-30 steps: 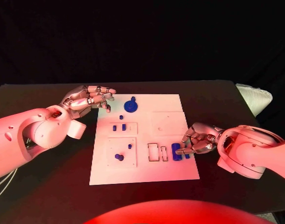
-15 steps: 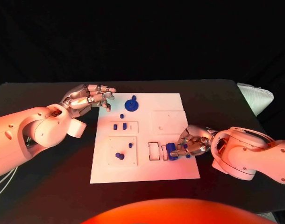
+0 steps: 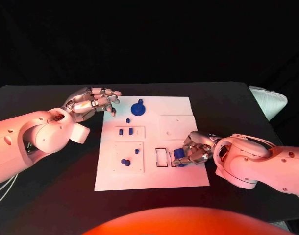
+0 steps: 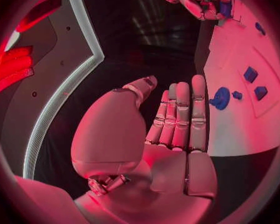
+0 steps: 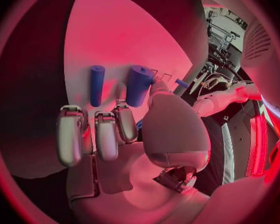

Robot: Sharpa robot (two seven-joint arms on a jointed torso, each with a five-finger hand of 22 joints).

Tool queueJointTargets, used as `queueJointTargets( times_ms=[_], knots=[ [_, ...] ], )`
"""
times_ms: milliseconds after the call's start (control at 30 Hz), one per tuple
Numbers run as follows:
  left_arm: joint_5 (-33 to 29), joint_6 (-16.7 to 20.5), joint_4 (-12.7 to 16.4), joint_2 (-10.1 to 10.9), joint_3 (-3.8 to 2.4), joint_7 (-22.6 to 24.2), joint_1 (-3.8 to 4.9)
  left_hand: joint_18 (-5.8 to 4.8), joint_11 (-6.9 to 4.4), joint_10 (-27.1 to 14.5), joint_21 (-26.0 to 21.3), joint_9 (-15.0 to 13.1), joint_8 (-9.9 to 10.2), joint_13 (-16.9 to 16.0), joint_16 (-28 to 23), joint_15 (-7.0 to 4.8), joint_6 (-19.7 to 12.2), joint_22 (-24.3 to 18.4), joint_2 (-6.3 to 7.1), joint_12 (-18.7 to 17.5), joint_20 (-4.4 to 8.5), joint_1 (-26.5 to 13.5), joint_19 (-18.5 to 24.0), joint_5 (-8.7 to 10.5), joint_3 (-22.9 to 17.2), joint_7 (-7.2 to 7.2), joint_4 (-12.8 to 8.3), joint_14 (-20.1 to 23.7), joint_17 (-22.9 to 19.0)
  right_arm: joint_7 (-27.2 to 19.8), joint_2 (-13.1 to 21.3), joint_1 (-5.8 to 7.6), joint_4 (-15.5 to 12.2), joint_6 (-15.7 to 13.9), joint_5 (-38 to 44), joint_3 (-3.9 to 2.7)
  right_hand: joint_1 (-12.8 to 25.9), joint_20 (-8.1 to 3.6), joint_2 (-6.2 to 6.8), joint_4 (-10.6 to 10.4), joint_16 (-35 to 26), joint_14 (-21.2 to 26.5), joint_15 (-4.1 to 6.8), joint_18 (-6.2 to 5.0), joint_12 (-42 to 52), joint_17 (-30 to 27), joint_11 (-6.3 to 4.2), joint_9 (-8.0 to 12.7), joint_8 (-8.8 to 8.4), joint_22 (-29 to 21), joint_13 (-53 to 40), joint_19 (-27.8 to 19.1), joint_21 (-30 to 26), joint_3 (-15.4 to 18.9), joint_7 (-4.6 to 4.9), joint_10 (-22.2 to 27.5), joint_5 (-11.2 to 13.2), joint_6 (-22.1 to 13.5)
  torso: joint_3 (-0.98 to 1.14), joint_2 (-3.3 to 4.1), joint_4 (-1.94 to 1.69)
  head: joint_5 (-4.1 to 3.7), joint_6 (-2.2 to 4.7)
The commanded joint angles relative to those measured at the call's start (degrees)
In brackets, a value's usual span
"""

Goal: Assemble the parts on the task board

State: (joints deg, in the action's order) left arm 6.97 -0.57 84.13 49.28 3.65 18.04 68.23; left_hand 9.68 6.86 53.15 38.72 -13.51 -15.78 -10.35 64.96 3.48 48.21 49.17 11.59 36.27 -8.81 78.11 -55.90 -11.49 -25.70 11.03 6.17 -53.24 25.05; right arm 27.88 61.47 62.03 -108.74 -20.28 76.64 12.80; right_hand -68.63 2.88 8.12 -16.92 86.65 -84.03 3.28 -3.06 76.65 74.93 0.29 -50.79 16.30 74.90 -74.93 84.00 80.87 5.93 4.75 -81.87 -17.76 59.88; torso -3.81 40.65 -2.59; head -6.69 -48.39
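Looks light, rigid and slick: thicker blue cylinder point(image 5: 139, 84) on task board point(image 3: 185, 181) at right hand point(image 3: 194, 149), fingers closed on it; best pinched mid-barrel; left hand point(image 3: 93, 103) empty, half-curled.

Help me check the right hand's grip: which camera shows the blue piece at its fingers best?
The right wrist view: the blue piece stands large between the thumb and fingertips, beside a thinner blue rod. The head view shows the right hand covering most of it on the white board. The left wrist view shows a distant speck.
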Motion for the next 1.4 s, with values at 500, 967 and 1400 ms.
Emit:
queueJointTargets(
  times_ms=[500,967,1400],
  knots=[
    [-0.2,-1.1,-0.1,-0.2,-0.04,-0.1,0.01,0.81,-0.02,-0.2,-0.4,0.1,-0.2,0.0,0.1,-0.20,0.0,-0.1,-0.29,0.3,-0.01,0.3,-0.2,0.21,0.3,-0.28,0.1,0.1,0.1,-0.2,3.0,0.80,-1.3,-6.7,-18.6,0.63,-10.4,-0.94,-2.36,0.4,0.7,-4.6,0.95,1.27,-1.2,9.0,-0.85,23.0,-0.13,11.3,-3.1,3.5,1.0,-7.6,-0.96,-0.3,-11.9,1.5,0.00,-0.07,0.01,0.44,0.31],
    [-0.2,-0.9,-0.3,-0.4,-0.04,-0.2,0.01,0.80,-0.04,-0.6,-0.6,0.2,-0.2,-0.5,0.0,-0.23,-0.3,-0.2,-0.29,1.3,0.01,-0.1,-0.3,0.21,0.6,-0.25,0.6,0.1,0.2,-2.1,0.9,4.72,-3.6,-8.1,-29.4,0.62,-6.7,-1.28,-0.76,0.2,1.4,-4.9,1.29,1.63,0.8,10.6,-1.26,23.4,0.62,12.2,-5.2,4.0,2.6,-12.4,-1.47,-2.1,-6.7,3.1,-0.03,0.06,0.05,0.65,0.70],
    [-0.2,-1.1,-0.2,-0.4,-0.04,-0.3,0.01,0.79,-0.02,-0.6,-0.6,0.2,-0.2,-0.5,0.0,-0.22,-0.3,-0.2,-0.31,1.3,0.01,-0.1,-0.3,0.20,0.6,-0.22,0.7,0.1,0.2,0.0,-4.6,3.57,-0.9,-3.5,-27.4,0.67,-0.2,-1.44,-1.39,0.2,1.9,-5.2,1.48,1.75,2.2,11.9,-1.50,24.4,1.50,12.6,-6.9,4.2,3.1,-15.1,-1.77,-3.2,-3.9,4.2,0.00,0.01,0.04,0.93,0.33]
  ],
)
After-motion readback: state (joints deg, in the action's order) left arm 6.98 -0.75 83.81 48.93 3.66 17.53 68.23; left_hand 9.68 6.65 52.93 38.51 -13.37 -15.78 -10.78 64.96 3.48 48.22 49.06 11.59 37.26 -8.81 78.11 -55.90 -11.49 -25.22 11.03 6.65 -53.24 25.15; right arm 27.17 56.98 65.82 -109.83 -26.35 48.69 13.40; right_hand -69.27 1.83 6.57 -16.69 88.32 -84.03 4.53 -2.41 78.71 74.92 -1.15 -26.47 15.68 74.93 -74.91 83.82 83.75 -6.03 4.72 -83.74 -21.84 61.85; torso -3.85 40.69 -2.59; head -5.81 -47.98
